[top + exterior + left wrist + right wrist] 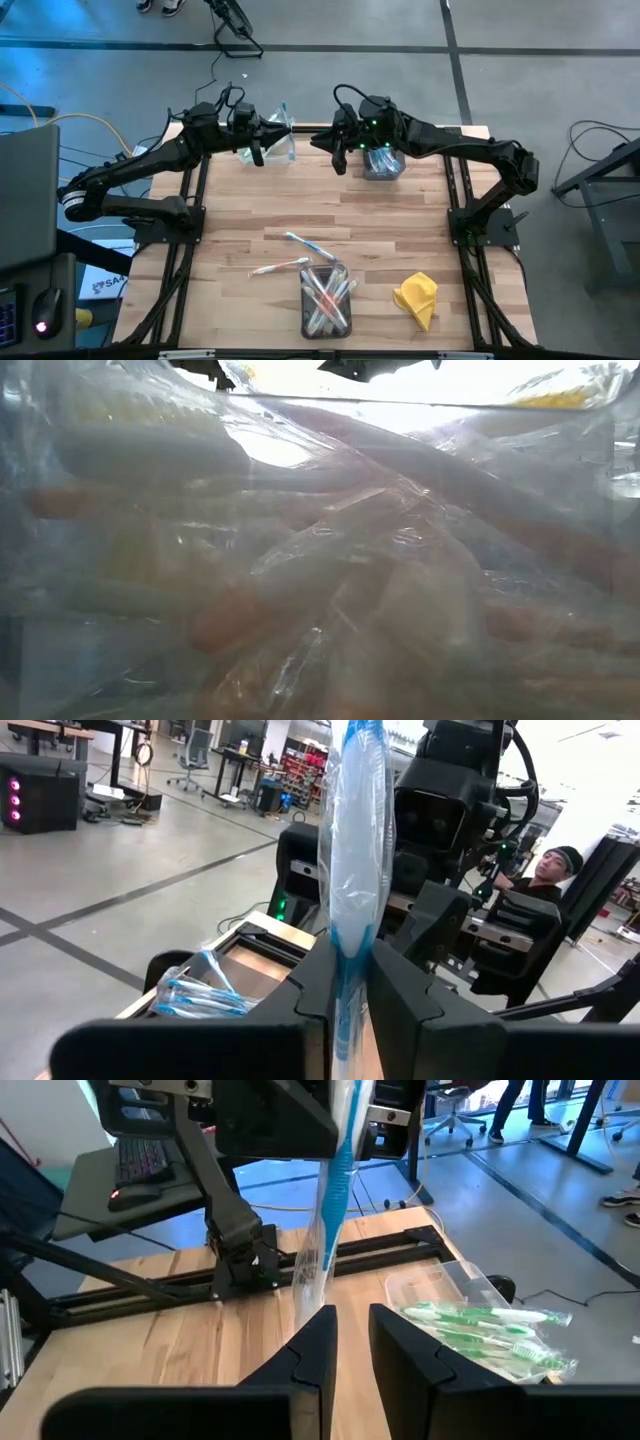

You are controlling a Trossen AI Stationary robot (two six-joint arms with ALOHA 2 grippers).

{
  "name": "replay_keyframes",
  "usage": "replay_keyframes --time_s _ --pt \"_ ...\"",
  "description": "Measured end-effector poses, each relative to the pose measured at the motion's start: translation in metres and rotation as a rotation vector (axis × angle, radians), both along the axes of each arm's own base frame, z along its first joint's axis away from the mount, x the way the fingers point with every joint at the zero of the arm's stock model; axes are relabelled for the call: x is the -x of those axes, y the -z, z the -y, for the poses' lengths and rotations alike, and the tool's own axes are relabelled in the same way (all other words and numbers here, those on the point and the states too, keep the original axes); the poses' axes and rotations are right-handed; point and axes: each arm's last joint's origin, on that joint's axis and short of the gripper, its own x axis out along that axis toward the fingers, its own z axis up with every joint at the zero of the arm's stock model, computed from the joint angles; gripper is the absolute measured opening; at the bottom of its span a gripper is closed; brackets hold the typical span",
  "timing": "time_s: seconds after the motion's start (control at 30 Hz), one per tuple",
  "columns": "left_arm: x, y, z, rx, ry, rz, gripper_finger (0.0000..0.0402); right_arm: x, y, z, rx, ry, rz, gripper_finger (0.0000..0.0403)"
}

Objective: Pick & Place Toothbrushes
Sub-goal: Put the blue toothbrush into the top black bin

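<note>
High view: at upper centre of the frame the left pincer and right pincer face each other over the far edge of the light wooden surface, with a blue-handled toothbrush in a clear plastic wrapper between them; at lower centre a clear rectangular bin of mixed wrapped toothbrushes sits beside loose ones and a crumpled yellow cloth. Low view: crinkled clear wrappers fill the frame, so nothing of the grip shows. Left wrist view: the left pincer is clenched on the wrapped brush, held upright at centre. Right wrist view: the right pincer stands slightly parted at lower centre, the wrapper's end hanging beyond its fingertips; it grips nothing. A bin of green brushes lies at right. Such a brush is probably light and stiff, its film slippery and crushable; grasping the rigid handle mid-length seems safest.
</note>
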Motion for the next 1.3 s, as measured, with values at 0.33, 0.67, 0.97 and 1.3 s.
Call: replay_keyframes --time_s 0.33,0.67,0.97,1.3 --pt "0.000 0.001 0.000 0.009 0.000 -0.013 0.0029 -0.011 -0.007 -0.016 0.123 -0.076 0.090 0.0153" --pt "0.000 0.002 0.000 0.011 0.010 -0.017 0.0035 -0.035 0.014 -0.015 0.051 -0.068 0.127 0.0242" --pt "0.000 0.002 0.001 0.011 0.022 -0.018 0.0036 -0.041 0.019 -0.012 0.033 -0.073 0.149 0.0236" --pt "-0.001 0.002 0.001 0.010 0.036 -0.019 0.0037 -0.046 0.020 -0.010 0.042 -0.068 0.183 0.0195"
